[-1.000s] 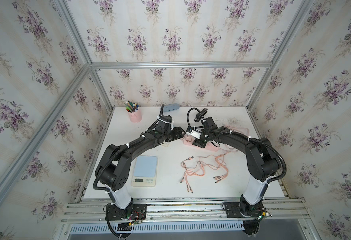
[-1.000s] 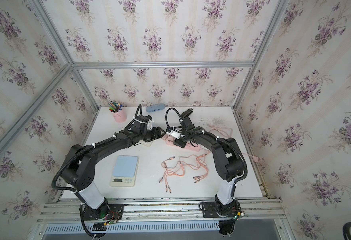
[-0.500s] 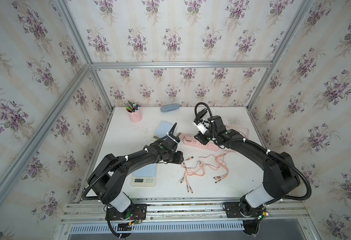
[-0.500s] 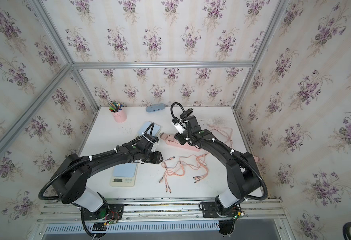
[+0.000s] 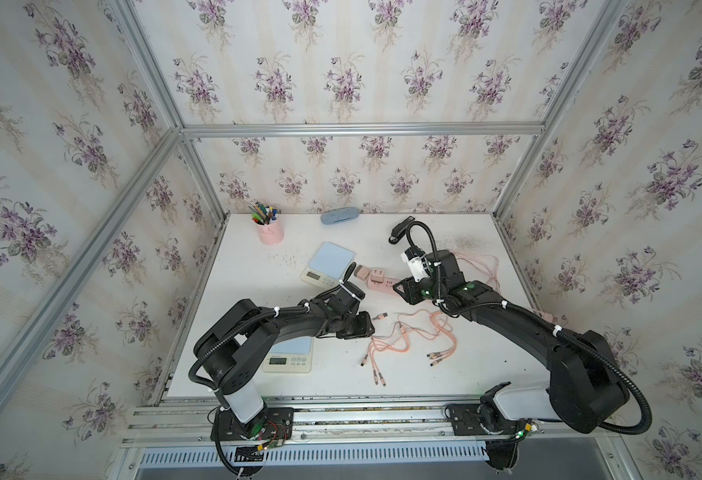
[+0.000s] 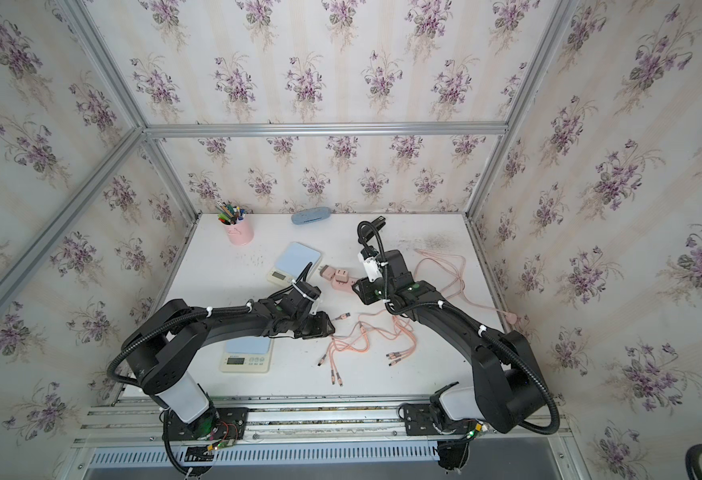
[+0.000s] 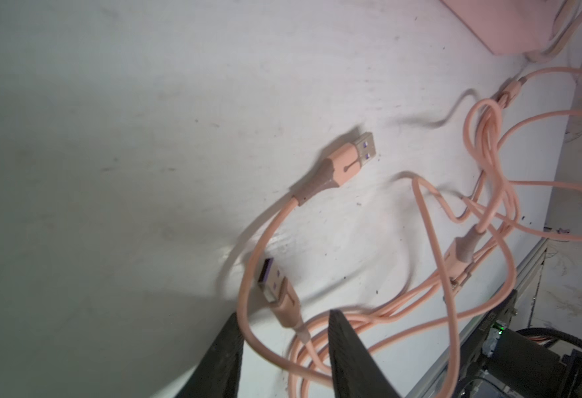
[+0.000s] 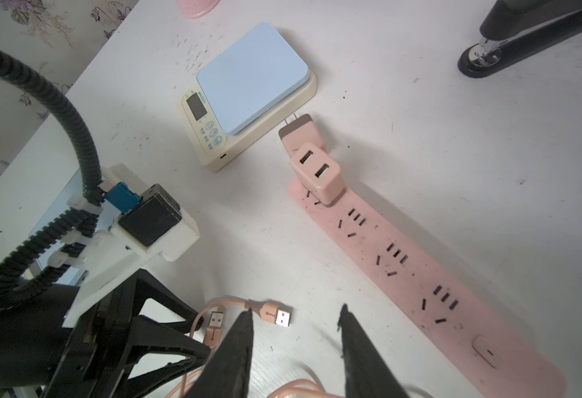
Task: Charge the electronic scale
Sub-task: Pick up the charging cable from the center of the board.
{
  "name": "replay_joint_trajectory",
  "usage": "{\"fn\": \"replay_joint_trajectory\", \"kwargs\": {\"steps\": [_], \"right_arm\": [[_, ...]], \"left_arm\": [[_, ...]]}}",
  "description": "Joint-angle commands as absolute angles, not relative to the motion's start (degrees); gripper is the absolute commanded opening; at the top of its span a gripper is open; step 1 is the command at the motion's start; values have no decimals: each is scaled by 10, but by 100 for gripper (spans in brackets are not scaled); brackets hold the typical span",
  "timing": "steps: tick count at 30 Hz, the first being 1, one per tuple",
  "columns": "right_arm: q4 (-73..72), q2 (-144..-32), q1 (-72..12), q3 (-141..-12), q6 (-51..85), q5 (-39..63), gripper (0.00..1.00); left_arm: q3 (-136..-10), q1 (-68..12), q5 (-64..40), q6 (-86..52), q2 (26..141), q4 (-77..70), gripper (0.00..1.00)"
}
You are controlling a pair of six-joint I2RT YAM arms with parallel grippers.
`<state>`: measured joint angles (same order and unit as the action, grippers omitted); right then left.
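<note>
Left jaws apart, straddling a USB plug (image 7: 277, 293), long axis in line with them; right jaws apart, empty, farther off.

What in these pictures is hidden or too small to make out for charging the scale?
- Near scale: platform mostly under the left arm in both top views; no port visible.
- Far scale: button labels too small in the right wrist view.
- Power strip: largely under the right arm in both top views.
- Cable connectors: types too small in a top view.

Even, bright top views; left wrist view dim, shadowed, soft.
</note>
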<state>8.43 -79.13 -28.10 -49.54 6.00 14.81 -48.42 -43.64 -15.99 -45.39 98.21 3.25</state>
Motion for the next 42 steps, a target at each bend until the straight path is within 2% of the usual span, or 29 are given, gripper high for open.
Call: {"fn": "replay_joint_trajectory", "kwargs": {"steps": [1, 10, 13, 19, 29, 42], "right_arm": [[75, -788, -281, -494, 92, 155, 42], [51, -772, -280, -482, 112, 171, 43], [48, -759, -280, -476, 113, 162, 44], [54, -742, -277, -472, 112, 152, 46], [40, -721, -277, -454, 75, 195, 47], [23, -741, -277, -455, 75, 193, 47]], "left_arm": [[-471, -436, -157, -501, 981, 10, 31], [-496, -434, -133, -492, 924, 32, 7], [-531, -429, -122, -464, 910, 69, 3], [-606, -424, -105, -396, 910, 148, 2], [-678, -418, -75, -326, 917, 171, 2], [-711, -314, -50, -281, 851, 229, 2]]}}
